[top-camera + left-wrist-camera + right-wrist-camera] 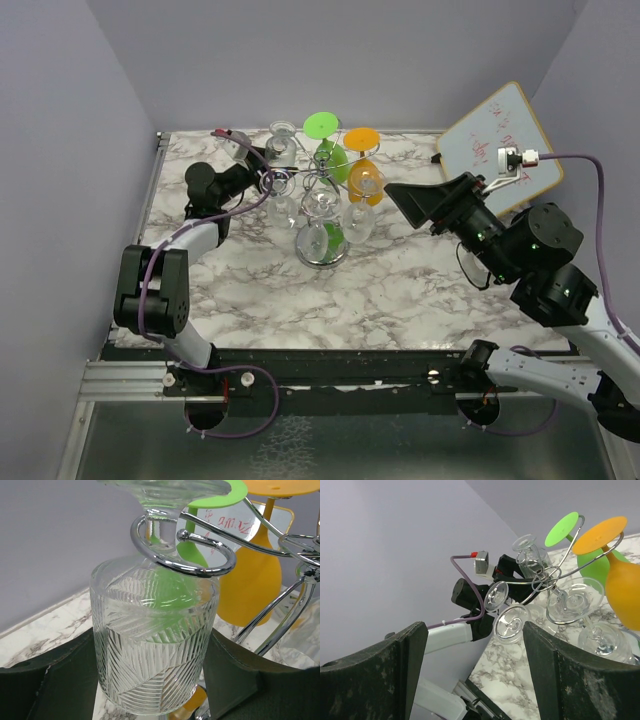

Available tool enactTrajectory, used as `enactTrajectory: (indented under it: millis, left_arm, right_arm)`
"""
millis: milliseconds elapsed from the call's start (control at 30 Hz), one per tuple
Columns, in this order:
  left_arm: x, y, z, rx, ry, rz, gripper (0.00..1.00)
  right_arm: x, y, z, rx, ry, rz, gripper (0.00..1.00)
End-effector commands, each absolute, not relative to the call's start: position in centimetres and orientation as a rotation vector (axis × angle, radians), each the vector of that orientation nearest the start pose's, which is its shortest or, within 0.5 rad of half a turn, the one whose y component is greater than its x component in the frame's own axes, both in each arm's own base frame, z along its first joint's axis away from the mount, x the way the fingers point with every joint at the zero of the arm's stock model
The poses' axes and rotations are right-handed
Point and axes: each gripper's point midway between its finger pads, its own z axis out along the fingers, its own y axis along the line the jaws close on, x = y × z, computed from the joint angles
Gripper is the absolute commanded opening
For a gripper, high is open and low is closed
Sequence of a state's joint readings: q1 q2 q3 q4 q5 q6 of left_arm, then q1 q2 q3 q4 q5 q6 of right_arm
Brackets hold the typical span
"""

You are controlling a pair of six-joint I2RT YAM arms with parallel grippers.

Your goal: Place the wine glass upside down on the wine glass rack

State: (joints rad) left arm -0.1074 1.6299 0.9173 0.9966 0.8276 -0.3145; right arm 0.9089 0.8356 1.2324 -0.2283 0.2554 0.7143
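Observation:
The chrome wine glass rack (322,190) stands mid-table on its round base, with several glasses hanging upside down from it. A clear ribbed wine glass (155,645) hangs upside down with its stem inside a scroll loop (200,570) of the rack and its foot above the loop. My left gripper (155,685) holds it, with fingers against both sides of the bowl. From above, the left gripper (268,168) is at the rack's left side, by this glass (282,148). My right gripper (402,200) is open and empty, raised to the right of the rack (555,575).
A green glass (328,150) and an orange glass (362,168) hang at the rack's far side, and clear ones (358,222) at the front. A small whiteboard (500,140) leans at the back right. Lilac walls close in the table (400,290).

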Motion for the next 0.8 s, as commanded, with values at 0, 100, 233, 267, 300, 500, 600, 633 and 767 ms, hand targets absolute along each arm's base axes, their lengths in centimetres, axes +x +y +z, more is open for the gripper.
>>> enactTrajectory:
  millis: [0,100,233,267,300,500,600,633,767]
  left_arm:
    - [43.4,-16.8,30.0,0.525,1.241,-0.736,0.0]
    - [43.1,-16.4,30.2,0.523,1.229,-0.7,0.0]
    - [42.4,-16.1,30.5,0.526,1.206,-0.685,0.0]
    - [42.2,-16.0,30.7,0.527,1.199,-0.686,0.0]
    - [42.0,-16.0,30.7,0.527,1.191,-0.686,0.0]
    - [41.1,-15.0,30.9,0.532,1.14,-0.659,0.0]
    - [40.5,-15.3,30.9,0.572,1.125,-0.656,0.0]
    - [40.4,-15.3,30.8,0.583,1.123,-0.656,0.0]
    - [40.1,-15.5,30.1,0.597,1.138,-0.667,0.13]
  right_arm:
    - [19.9,21.9,47.1,0.112,1.491,1.144,0.82]
    - [19.9,21.6,47.1,0.126,1.485,1.147,0.81]
    - [19.8,21.8,47.1,0.121,1.486,1.153,0.81]
    - [19.8,21.8,47.1,0.121,1.486,1.152,0.81]
    - [19.8,21.7,47.1,0.12,1.484,1.153,0.81]
    - [19.9,21.8,46.9,0.123,1.49,1.147,0.81]
    - [20.1,22.0,46.7,0.122,1.498,1.143,0.81]
    - [20.1,22.1,46.7,0.119,1.5,1.144,0.81]
    - [20.2,22.2,46.7,0.118,1.502,1.144,0.81]
